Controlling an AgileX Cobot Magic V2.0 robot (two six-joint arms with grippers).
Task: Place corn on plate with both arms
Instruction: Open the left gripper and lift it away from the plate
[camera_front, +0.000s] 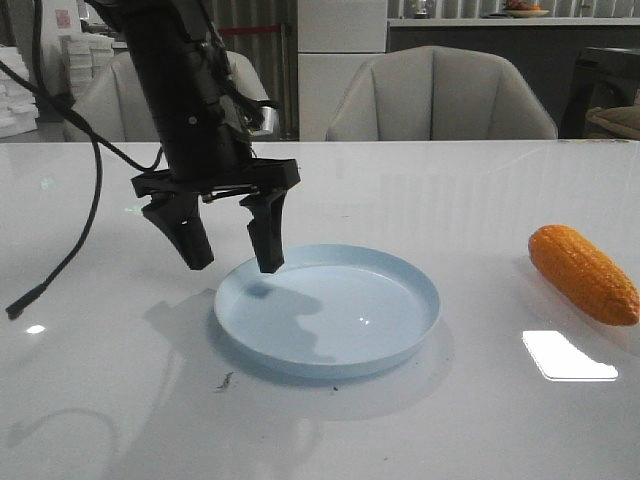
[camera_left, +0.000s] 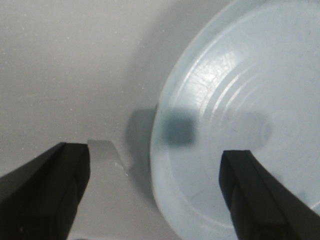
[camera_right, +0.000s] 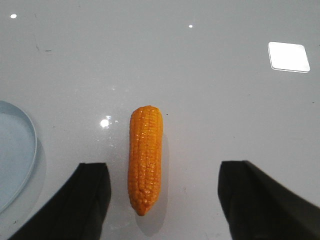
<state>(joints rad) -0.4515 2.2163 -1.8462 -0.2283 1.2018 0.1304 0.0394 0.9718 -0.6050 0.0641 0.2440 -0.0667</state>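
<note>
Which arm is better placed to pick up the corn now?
The right. Its open claw hangs above the corn, while the left claw, also open, is at the plate's left edge.

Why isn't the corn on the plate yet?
It lies flat on the table, apart from the empty plate. The corn sits untouched, under the open right tool.

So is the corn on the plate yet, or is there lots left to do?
Not yet. The corn lies on the table, off to the right of the plate, which has nothing on it. The left gripper is open over the plate's left rim. The right gripper is open above the corn, touching nothing. Grabbing, carrying and setting it down are all still left.
</note>
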